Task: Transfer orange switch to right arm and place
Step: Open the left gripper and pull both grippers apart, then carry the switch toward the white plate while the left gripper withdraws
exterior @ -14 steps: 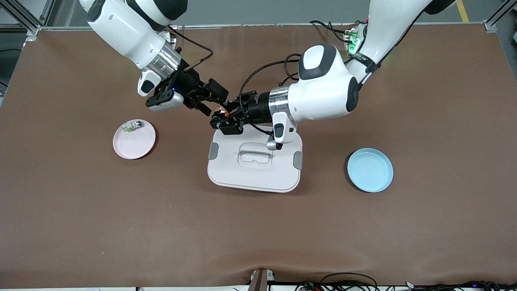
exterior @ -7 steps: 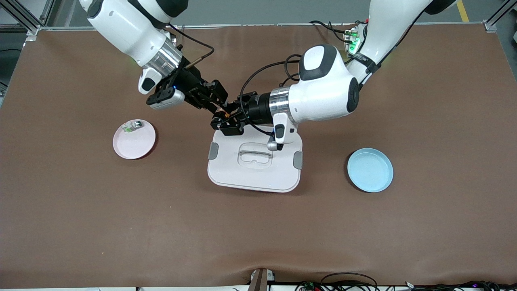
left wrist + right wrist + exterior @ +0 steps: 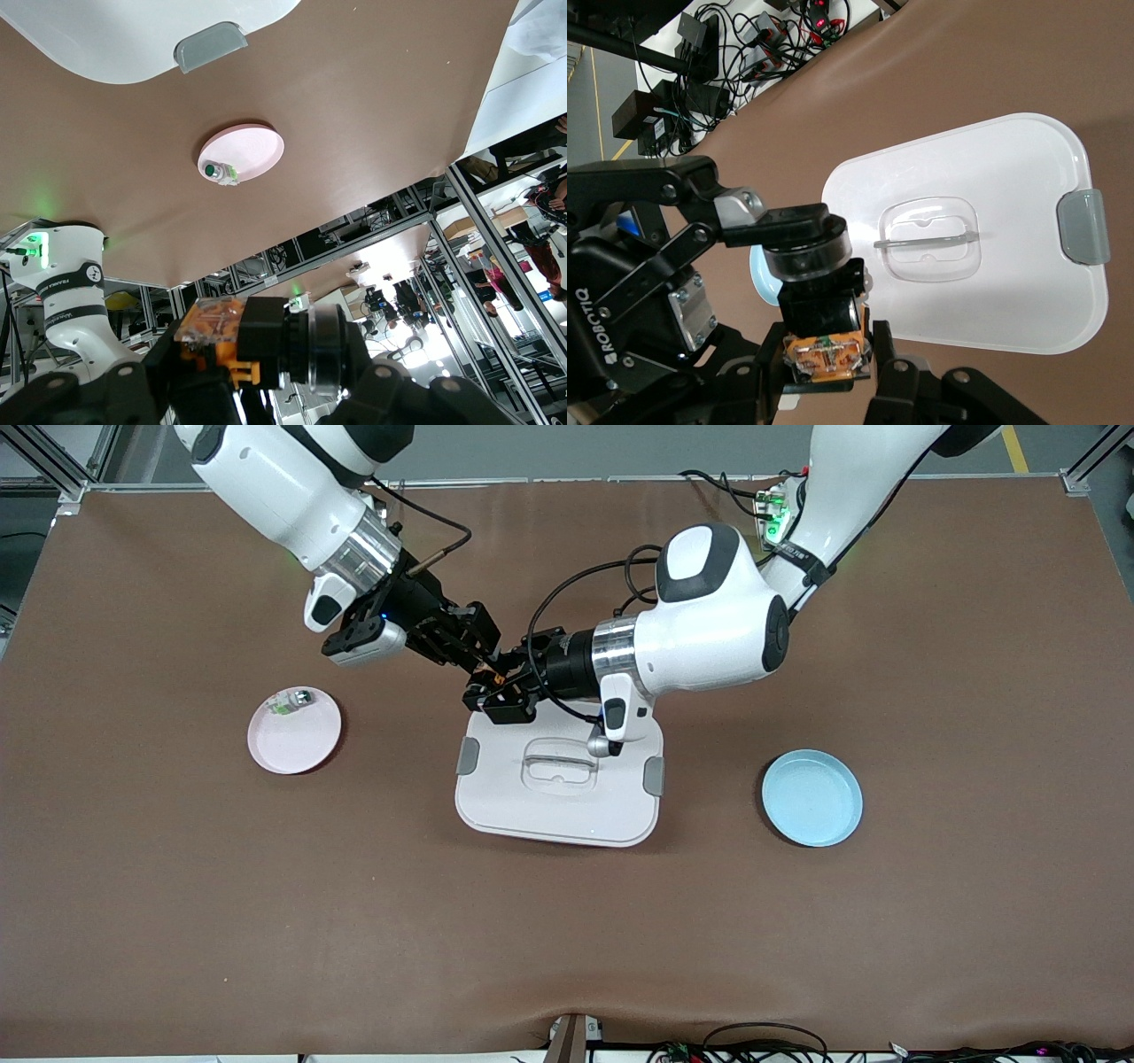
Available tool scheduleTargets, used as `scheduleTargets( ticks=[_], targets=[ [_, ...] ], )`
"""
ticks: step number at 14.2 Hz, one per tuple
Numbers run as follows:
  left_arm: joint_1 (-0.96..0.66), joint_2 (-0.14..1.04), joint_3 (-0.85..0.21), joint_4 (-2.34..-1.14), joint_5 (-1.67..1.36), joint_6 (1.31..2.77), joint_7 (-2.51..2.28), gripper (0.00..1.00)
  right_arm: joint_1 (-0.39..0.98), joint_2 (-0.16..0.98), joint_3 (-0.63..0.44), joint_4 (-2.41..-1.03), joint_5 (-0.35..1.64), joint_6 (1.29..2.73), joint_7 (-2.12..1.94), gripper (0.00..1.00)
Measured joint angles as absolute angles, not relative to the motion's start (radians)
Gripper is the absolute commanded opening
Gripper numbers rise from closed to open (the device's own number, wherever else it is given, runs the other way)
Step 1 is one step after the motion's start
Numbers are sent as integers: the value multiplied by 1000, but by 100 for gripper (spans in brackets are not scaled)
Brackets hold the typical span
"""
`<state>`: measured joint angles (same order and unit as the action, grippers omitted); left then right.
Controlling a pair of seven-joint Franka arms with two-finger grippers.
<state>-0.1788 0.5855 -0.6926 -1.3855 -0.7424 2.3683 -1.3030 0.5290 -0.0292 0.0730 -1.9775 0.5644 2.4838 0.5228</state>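
Handover mid-way: left hand [image 3: 490, 687] clamped and right hand [image 3: 483, 666] closing on the orange switch [image 3: 496, 679], held over the tabletop [image 3: 567, 921] at twelve o'clock of the white lid [image 3: 560, 779]. Left release and placing remained.

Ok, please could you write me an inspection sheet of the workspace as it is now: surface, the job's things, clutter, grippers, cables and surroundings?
Surface: brown table mat, bare over most of its area.
Job's things: orange switch held in the air over the mat, just above the white lid's edge nearest the robots.
Clutter: white lid mid-table; pink plate toward the right arm's end, a small green-and-silver part on it; blue plate toward the left arm's end, nothing seen in it.
Grippers: left gripper shut on the switch; right gripper closing on the same switch, from the other end.
Cables: black cables loop at both wrists; more cables at the table edge nearest the camera.
Surroundings: aluminium frame rails at the table corners.
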Motion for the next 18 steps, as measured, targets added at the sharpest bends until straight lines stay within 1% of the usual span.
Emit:
scheduleTargets(
  ticks=[1, 8, 10, 12, 15, 18],
  targets=[
    [-179, 586, -691, -1386, -742, 2368, -1303, 100, 529, -26, 73, -1975, 564, 2484, 523, 12],
    [-178, 578, -690, -1376, -687, 2368, -1303, 100, 526, -14, 65, -1973, 564, 2482, 523, 12],
    [-158, 577, -688, -1371, -646, 2364, -1303, 100, 522, -14, 62, -1971, 558, 2443, 522, 12],
    [-100, 573, -688, -1359, -605, 2311, -1301, 100, 502, -15, 57, -1964, 504, 2365, 497, 12],
    [11, 542, -688, -1336, -498, 2200, -1280, 100, 439, -18, 52, -1925, 455, 2154, 354, 12],
    [84, 513, -687, -1334, -389, 2159, -1200, 100, 367, -21, 47, -1886, 382, 1988, 138, 12]
  ],
)
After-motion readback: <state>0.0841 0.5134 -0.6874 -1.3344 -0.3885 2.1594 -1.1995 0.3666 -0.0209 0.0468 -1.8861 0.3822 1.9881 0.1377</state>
